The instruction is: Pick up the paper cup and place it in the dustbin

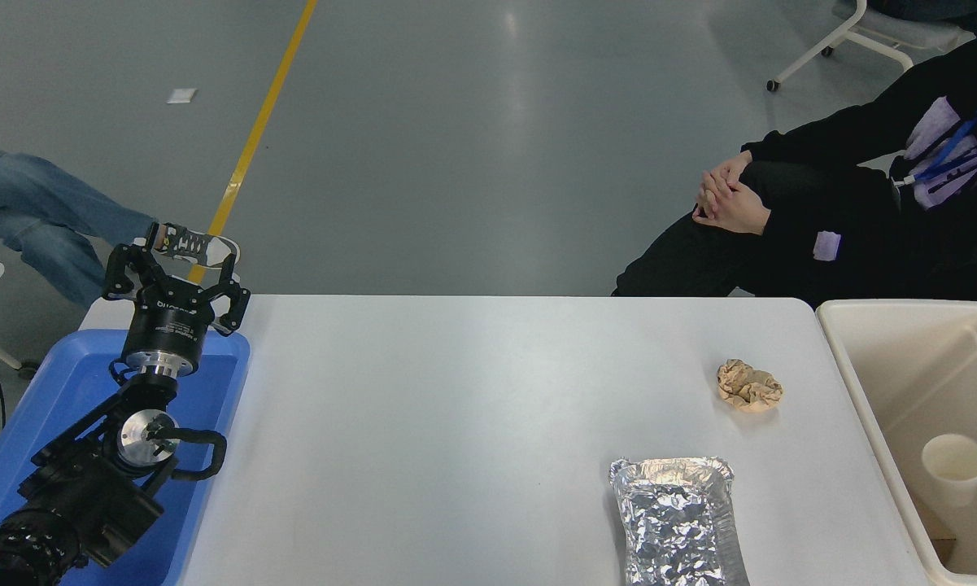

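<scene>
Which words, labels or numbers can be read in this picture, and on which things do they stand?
None can be read.
Left hand: white print on its black body, too small and blurred to read.
Paper cup, dustbin, foil container, brown paper ball, blue tray: no print visible.
</scene>
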You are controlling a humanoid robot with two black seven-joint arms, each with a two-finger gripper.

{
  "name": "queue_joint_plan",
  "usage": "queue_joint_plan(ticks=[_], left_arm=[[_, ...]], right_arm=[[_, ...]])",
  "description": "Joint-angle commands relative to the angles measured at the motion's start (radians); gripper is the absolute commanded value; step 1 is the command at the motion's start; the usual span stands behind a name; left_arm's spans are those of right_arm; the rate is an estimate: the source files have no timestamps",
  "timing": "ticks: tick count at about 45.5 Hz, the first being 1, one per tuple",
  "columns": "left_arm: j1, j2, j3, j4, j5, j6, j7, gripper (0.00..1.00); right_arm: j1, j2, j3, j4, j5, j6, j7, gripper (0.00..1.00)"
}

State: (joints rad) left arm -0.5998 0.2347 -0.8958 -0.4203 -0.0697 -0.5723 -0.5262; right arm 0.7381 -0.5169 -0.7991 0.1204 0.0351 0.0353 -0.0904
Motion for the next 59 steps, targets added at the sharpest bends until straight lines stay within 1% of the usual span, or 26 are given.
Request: queue_joint_plan(ticks=[1,7,12,16,17,23,27,30,37,42,50,54,59], left_arm=[[0.002,0.0,0.0,0.0,0.001,0.0,0.0,0.99],[0.0,0.0,0.0,0.0,0.001,0.0,0.0,0.99],[0.0,0.0,0.0,0.0,0.001,0.0,0.0,0.99],[0.0,0.0,0.0,0.0,-0.001,0.0,0.0,0.99],[0.0,0.0,0.0,0.0,0.001,0.0,0.0,0.99],[0.0,0.0,0.0,0.0,0.001,0.0,0.0,0.99],[0.0,0.0,0.0,0.0,0.001,0.0,0.0,0.99],[0.0,0.0,0.0,0.0,0.001,0.0,0.0,0.99],[0.0,0.0,0.0,0.0,0.001,0.0,0.0,0.99],[0.0,0.0,0.0,0.0,0.001,0.0,0.0,0.99],[0.0,0.0,0.0,0.0,0.001,0.0,0.0,0.99],[0.0,0.002,0.0,0.0,0.001,0.0,0.0,0.99],[0.0,0.0,0.0,0.0,0.001,0.0,0.0,0.99]], right_arm=[[0.102,-0.069,0.0,0.148,-0.001,-0.015,0.001,0.98],[0.257,-0.167,-0.018,0.381,-0.02,-0.014,0.001,1.0],[0.366,-0.215,-0.048,0.516,-0.037,-0.005,0.001,1.0],[0.495,-0.233,-0.139,0.625,-0.061,-0.002,0.001,1.0],[0.57,-0.233,-0.203,0.693,-0.067,0.002,0.001,1.0],[0.815,-0.223,-0.397,0.895,-0.066,0.023,0.001,1.0],[0.966,-0.2,-0.483,1.005,-0.061,0.054,0.0,1.0],[1.058,-0.17,-0.526,1.051,-0.06,0.104,0.001,1.0],[1.165,-0.048,-0.563,1.064,-0.061,0.3,0.0,1.0],[1.221,0.009,-0.557,1.067,-0.054,0.417,0.001,1.0],[1.357,0.026,-0.543,1.101,-0.049,0.61,0.008,1.0],[1.458,0.049,-0.526,1.121,-0.049,0.75,0.008,1.0],[1.544,0.055,-0.523,1.121,-0.049,0.75,0.009,1.0]])
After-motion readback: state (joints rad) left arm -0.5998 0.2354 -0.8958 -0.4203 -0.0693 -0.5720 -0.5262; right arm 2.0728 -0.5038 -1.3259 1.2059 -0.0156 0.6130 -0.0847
